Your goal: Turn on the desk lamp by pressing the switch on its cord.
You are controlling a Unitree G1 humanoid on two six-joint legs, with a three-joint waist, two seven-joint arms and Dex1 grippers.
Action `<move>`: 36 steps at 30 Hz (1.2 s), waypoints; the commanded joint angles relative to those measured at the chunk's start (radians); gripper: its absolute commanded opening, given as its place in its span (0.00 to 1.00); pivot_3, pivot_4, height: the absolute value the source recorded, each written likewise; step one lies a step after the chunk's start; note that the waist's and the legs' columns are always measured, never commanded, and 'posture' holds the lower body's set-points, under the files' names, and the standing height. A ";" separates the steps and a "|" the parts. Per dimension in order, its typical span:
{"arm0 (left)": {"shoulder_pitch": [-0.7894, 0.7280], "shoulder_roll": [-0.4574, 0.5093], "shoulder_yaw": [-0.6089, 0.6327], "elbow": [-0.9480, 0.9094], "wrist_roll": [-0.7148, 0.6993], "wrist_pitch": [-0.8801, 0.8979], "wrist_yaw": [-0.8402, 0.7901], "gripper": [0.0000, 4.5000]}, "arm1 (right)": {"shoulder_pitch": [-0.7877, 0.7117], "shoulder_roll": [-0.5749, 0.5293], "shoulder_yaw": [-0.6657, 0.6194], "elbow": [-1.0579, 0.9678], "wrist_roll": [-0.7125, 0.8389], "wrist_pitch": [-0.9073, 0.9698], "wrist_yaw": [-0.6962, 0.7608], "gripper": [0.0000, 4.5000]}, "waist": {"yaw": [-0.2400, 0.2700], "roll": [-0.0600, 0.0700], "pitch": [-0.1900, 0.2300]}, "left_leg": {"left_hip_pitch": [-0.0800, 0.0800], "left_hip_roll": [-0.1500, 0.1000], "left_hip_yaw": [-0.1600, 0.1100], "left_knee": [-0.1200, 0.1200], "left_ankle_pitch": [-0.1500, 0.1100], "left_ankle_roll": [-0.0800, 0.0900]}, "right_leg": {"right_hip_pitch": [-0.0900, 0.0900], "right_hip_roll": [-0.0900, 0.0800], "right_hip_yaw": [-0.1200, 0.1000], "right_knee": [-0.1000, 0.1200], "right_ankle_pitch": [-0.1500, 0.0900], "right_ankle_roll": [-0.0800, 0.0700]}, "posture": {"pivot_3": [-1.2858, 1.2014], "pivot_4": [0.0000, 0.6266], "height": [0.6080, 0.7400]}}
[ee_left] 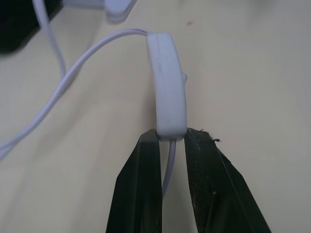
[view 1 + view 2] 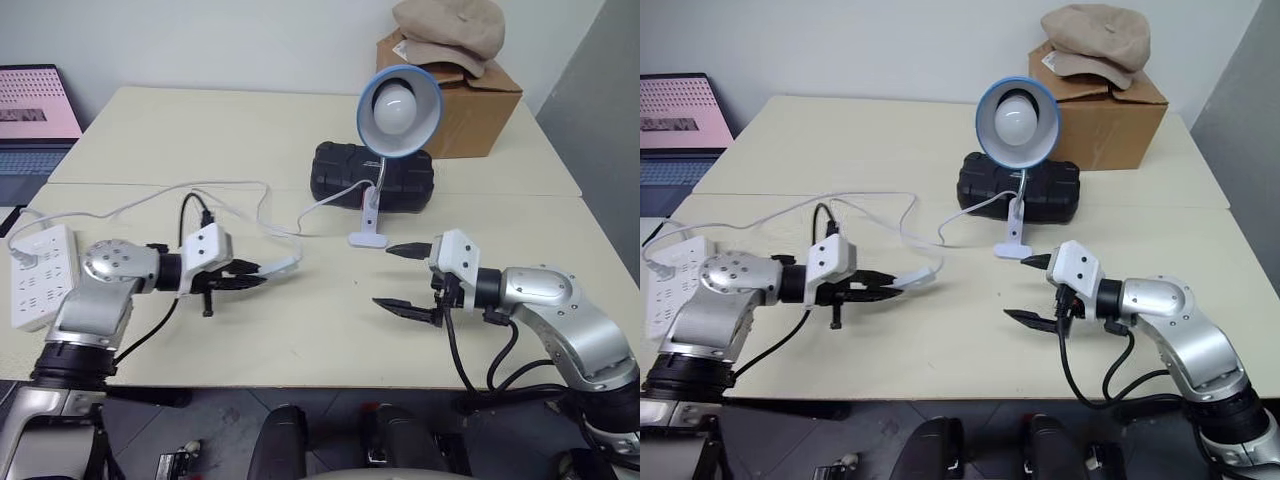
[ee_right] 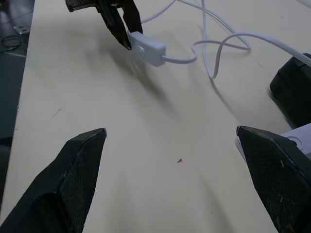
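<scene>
**Left end effector pinches the near end of the switch; right end effector stands wide open**

The small white oblong inline switch (image 1: 167,85) sits just above the pale cream counter (image 2: 300,340), left of centre and near the front edge. The left end effector (image 2: 250,276) has its two black fingers (image 1: 138,189) drawn together on the switch's near end, right where the thin white cord leaves it, with the fingertips touching the switch body. The switch juts out past the fingertips toward the lamp.

From the switch's far end the cord loops across the counter toward the small desk lamp (image 2: 398,108) with its round light-blue shade, large white bulb, thin chrome gooseneck and white clip base. The lamp stands at mid-counter, its shade facing the robot and its bulb unlit.

The right end effector (image 2: 398,275) hovers to the right of the switch and in front of the lamp's base, well apart from the switch, its black fingers spread wide with nothing between them.

Behind the lamp lies a black ribbed plastic case (image 2: 370,175). Farther back stands a brown cardboard box (image 2: 470,105) with a beige cloth cap (image 2: 450,30) on top. A white multi-socket power strip (image 2: 40,275) lies at the counter's left edge.
</scene>
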 commanded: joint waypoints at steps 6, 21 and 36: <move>-0.088 -0.032 -0.081 -0.146 0.029 0.138 0.062 0.08 | -0.187 0.062 0.106 -0.043 0.006 0.145 -0.036 1.00 | -0.012 0.000 0.000 | 0.002 0.000 0.000 0.000 0.000 0.000 | 0.000 0.002 0.002 0.001 0.000 0.001 | 0.52 0.24 1.00; -0.025 -0.040 -0.113 -0.229 0.052 0.172 0.122 0.08 | -0.383 0.177 0.337 0.164 -0.172 0.110 -0.030 1.00 | -0.005 0.000 0.000 | 0.001 0.000 0.000 0.000 0.000 0.000 | -0.001 0.001 0.002 0.001 0.000 0.001 | 0.52 0.24 1.00; -0.010 -0.049 -0.110 -0.241 0.051 0.153 0.133 0.08 | -0.399 0.221 0.356 0.269 -0.258 0.035 0.019 0.78 | -0.005 0.000 0.000 | 0.001 0.000 0.001 0.000 0.000 0.000 | -0.001 0.001 0.003 0.001 0.000 0.001 | 0.52 0.24 1.00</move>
